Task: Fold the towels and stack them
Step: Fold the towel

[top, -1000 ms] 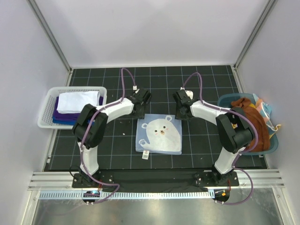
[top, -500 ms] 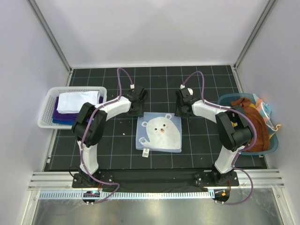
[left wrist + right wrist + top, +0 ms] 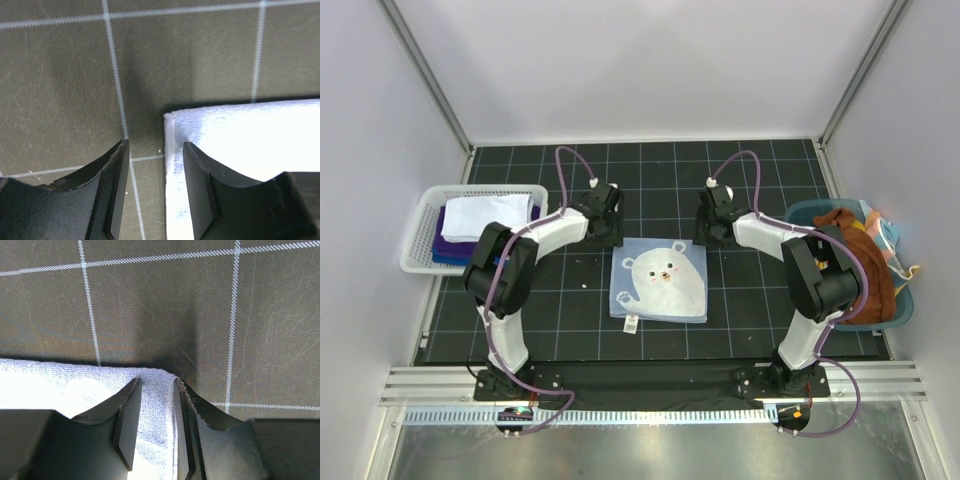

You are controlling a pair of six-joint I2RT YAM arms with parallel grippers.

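A light blue towel with a white bear face (image 3: 660,280) lies flat on the black grid mat between the arms. My left gripper (image 3: 610,236) is low at its far left corner. In the left wrist view the left gripper (image 3: 152,190) is open, its jaws straddling the towel (image 3: 240,135) along its left edge. My right gripper (image 3: 704,237) is at the far right corner. Seen from the right wrist, the right gripper (image 3: 154,427) is open with the towel corner (image 3: 155,390) lying between the jaws.
A white slatted basket (image 3: 420,262) at the left holds a folded white towel (image 3: 485,213) on purple (image 3: 445,243) and darker ones. A teal tub (image 3: 905,305) at the right holds a rust brown towel (image 3: 860,255) and other cloths.
Both wrists have shifted slightly at the bear towel's far corners. The towel itself has stayed flat but slid slightly toward the back.
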